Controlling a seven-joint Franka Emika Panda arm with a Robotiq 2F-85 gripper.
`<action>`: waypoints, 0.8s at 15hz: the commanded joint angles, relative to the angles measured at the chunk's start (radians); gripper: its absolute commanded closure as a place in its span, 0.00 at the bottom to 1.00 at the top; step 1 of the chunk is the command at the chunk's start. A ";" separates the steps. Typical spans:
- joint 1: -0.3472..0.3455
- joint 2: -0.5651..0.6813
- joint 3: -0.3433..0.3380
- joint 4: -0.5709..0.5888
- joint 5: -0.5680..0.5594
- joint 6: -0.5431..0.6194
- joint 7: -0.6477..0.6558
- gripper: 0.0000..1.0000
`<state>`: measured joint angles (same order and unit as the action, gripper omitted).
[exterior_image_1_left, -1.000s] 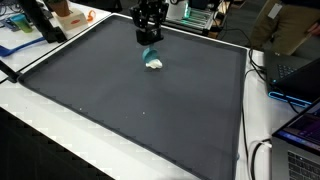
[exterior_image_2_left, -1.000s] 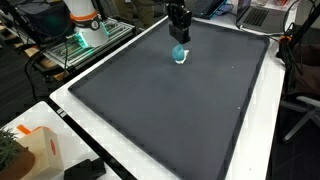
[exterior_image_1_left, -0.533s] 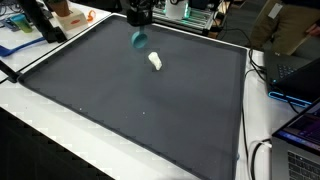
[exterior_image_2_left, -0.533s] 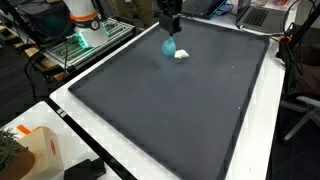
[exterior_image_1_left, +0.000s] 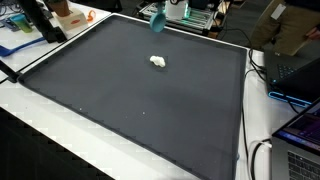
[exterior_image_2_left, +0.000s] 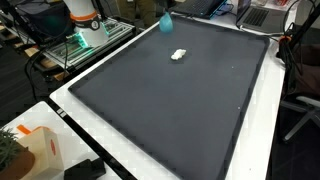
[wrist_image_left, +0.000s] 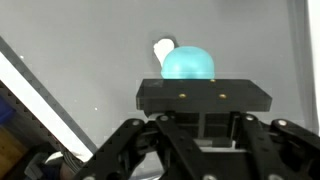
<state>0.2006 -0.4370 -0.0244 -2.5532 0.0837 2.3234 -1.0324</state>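
While the white lump (exterior_image_1_left: 157, 62) stays on the dark bench (exterior_image_1_left: 120, 105), the pincer (wrist_image_left: 203, 97) has climbed higher, clamped on the teal object (exterior_image_1_left: 157, 18), now above the bench's far edge.

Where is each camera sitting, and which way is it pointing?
Exterior view: high off one mat corner, facing down across it to the white lump; robot mostly cropped out, only part of its white base and the held teal object at top.
Exterior view: high off another side, mat running away; robot partly in view.
Wrist view: behind the gripper, looking down.
All show white lump and teal object.
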 joint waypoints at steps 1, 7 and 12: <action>0.047 -0.216 0.001 -0.098 0.094 -0.071 0.039 0.78; 0.091 -0.234 -0.009 -0.082 0.079 -0.115 0.008 0.53; 0.083 -0.132 0.000 -0.012 0.123 -0.163 0.187 0.78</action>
<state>0.2798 -0.6393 -0.0245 -2.6262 0.1688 2.2059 -0.9303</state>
